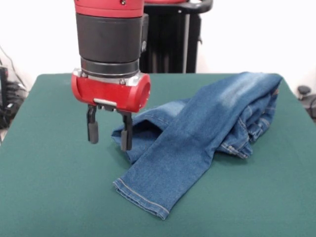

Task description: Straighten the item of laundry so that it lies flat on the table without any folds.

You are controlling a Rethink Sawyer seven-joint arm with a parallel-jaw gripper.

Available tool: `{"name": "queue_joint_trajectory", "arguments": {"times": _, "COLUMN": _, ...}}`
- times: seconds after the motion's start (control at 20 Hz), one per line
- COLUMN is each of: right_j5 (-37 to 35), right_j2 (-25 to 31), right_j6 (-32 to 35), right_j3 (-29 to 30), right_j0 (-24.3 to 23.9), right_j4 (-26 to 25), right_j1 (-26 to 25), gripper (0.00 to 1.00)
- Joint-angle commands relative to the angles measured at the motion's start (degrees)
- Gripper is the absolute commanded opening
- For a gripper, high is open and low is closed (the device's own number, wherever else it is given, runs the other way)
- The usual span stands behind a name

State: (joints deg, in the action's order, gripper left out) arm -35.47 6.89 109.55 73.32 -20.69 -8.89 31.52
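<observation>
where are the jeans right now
In the front view the jeans lie crumpled across the right half of the table, one leg reaching toward the near edge, just right of the open end effector.

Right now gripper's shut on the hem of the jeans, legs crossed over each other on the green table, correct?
Not quite. The front view shows the gripper open, holding nothing, beside the jeans. The rest stands: the legs cross over each other on the green table.

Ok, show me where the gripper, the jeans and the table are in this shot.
gripper (109, 131): front view, midway between its two open fingertips.
jeans (183, 148): front view, on the front leg's broad denim.
table (44, 177): front view, bare green top beside the jeans.
</observation>
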Motion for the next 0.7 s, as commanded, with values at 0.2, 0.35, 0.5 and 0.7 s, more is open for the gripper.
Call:
{"name": "queue_joint_trajectory", "arguments": {"times": 0.2, "right_j5": 10.30, "right_j2": 3.91, "right_j6": 7.10, "right_j3": 8.55, "right_j0": 2.25, "right_j4": -0.28, "right_j1": -7.26, "gripper": 1.00}}
{"name": "queue_joint_trajectory", "arguments": {"times": 0.35, "right_j5": 10.72, "right_j2": 3.23, "right_j6": 7.42, "right_j3": 8.02, "right_j0": 2.77, "right_j4": -0.03, "right_j1": -8.19, "gripper": 1.00}}
{"name": "queue_joint_trajectory", "arguments": {"times": 0.5, "right_j5": 11.71, "right_j2": 3.11, "right_j6": 7.47, "right_j3": 7.90, "right_j0": 2.86, "right_j4": 0.26, "right_j1": -9.02, "gripper": 1.00}}
{"name": "queue_joint_trajectory", "arguments": {"times": 0.7, "right_j5": 13.97, "right_j2": 3.26, "right_j6": 7.89, "right_j3": 7.30, "right_j0": 2.94, "right_j4": 0.48, "right_j1": -11.33, "gripper": 1.00}}
